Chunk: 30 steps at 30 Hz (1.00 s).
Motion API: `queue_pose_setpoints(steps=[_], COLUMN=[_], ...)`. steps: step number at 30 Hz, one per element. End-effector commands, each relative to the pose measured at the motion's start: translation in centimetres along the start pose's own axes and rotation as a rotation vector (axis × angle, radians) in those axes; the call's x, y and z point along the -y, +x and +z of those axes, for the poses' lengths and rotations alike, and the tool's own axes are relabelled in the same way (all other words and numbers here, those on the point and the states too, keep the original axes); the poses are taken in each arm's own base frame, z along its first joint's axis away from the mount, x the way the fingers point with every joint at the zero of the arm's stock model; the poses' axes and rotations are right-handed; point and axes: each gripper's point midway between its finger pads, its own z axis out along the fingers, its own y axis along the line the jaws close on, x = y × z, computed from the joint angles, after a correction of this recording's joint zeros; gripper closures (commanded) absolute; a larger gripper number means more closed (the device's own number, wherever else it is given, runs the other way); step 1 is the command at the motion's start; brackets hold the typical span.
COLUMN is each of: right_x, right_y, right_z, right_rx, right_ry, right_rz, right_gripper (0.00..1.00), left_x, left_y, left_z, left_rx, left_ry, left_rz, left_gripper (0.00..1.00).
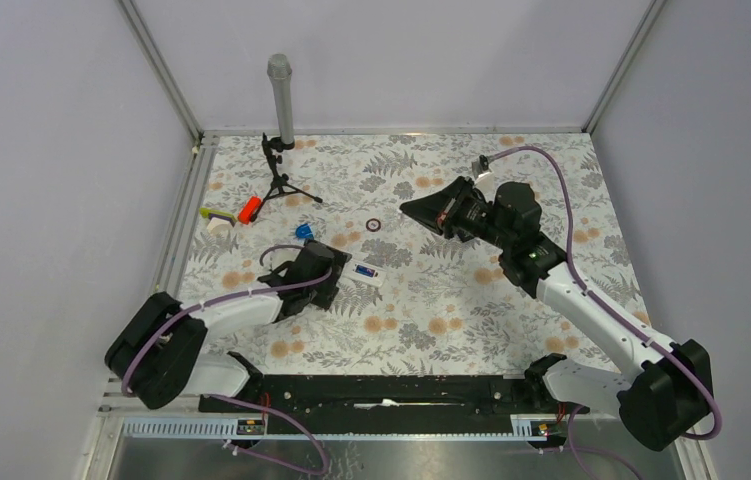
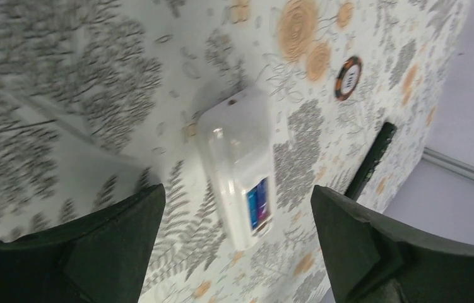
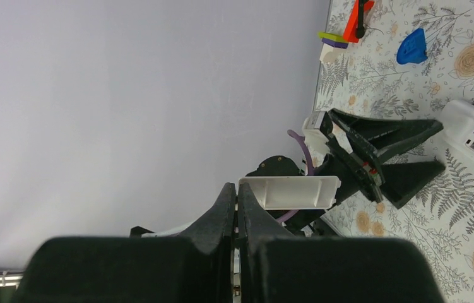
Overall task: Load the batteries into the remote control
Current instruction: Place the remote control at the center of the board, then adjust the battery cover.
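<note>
Near blue piece [image 1: 303, 231], remote [image 2: 237, 158] holding batteries [image 2: 258, 202], left claw [image 2: 237, 192] wide, right claw [image 3: 237, 189] pinching white cover [image 3: 291, 192]

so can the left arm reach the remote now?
Probably yes: the left gripper is open and the remote lies just ahead of its spread fingers, nothing in between. The right gripper holds the white cover well clear.

A floral-patterned cloth [image 1: 451, 300] covers the table. Near its far left corner stands a small black tripod [image 1: 279, 186], with a grey cylinder [image 1: 280, 95] rising upright above it. An orange-red piece [image 1: 249, 209] lies by the tripod's left foot, with a yellow-green bit [image 1: 213, 213] and a small white block [image 1: 219, 226] to its left. A blue blob-shaped piece [image 1: 304, 231] lies nearer. A dark ring [image 1: 374, 225] sits near mid-table.
</note>
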Motion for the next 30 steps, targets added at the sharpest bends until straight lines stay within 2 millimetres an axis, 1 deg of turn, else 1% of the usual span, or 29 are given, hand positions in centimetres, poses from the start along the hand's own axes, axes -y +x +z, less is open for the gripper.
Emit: queue_pose_setpoints(steps=[1, 3, 5, 7, 9, 11, 16, 19, 20, 23, 25, 28, 30], right_x=[-2.1, -1.8, -1.8, -2.2, -2.9, -3.8, -5.9, -7.5, -7.9, -10.1, -11.5, -13.3, -14.4], right_y=[-0.7, -0.9, -1.1, -1.5, -1.9, -2.3, -3.0, -3.3, -3.4, -3.6, -3.7, -3.7, -3.6], right_z=[-0.7, -0.6, -0.6, -0.5, -0.5, -0.5, -0.5, -0.8, -0.9, -1.4, -1.7, -2.0, -2.3], right_rx=[0.02, 0.023, 0.025, 0.037, 0.05, 0.058, 0.064, 0.071, 0.072, 0.078, 0.076, 0.069, 0.059], right_ry=[-0.069, -0.059, -0.053, -0.06, -0.073, -0.092, -0.136, -0.17, -0.183, -0.237, -0.274, -0.327, -0.365], right_rz=[-0.028, -0.025, -0.021, -0.016, -0.021, -0.028, -0.06, -0.087, -0.094, -0.127, -0.147, -0.165, -0.173], right_gripper=[1.0, 1.0, 1.0, 1.0, 1.0, 1.0, 1.0, 1.0, 1.0, 1.0, 1.0, 1.0, 1.0], left_x=[-5.2, -4.8, -4.0, -1.8, 0.9, 4.0, 11.5, 15.7, 16.8, 19.9, 21.5, 23.4, 24.6], left_y=[-0.7, -1.3, -2.4, -3.4, -4.4, -4.8, -3.9, -3.0, -3.2, -2.0, -1.3, -0.4, 0.1], left_z=[-2.1, -3.4, -5.0, -6.6, -8.0, -9.4, -13.0, -15.1, -15.5, -17.7, -19.3, -21.4, -23.2], left_rx=[-0.007, 0.005, 0.033, 0.063, 0.098, 0.12, 0.103, 0.031, 0.006, -0.117, -0.175, -0.263, -0.306], left_ry=[-0.177, -0.158, -0.132, -0.053, 0.053, 0.173, 0.468, 0.654, 0.698, 0.861, 0.935, 1.016, 1.086], left_rz=[0.014, 0.036, 0.079, 0.137, 0.215, 0.309, 0.508, 0.573, 0.568, 0.58, 0.585, 0.596, 0.596], left_gripper=[0.01, 0.01, 0.01, 0.01, 0.01, 0.01, 0.01, 0.01, 0.01, 0.01, 0.01, 0.01, 0.01])
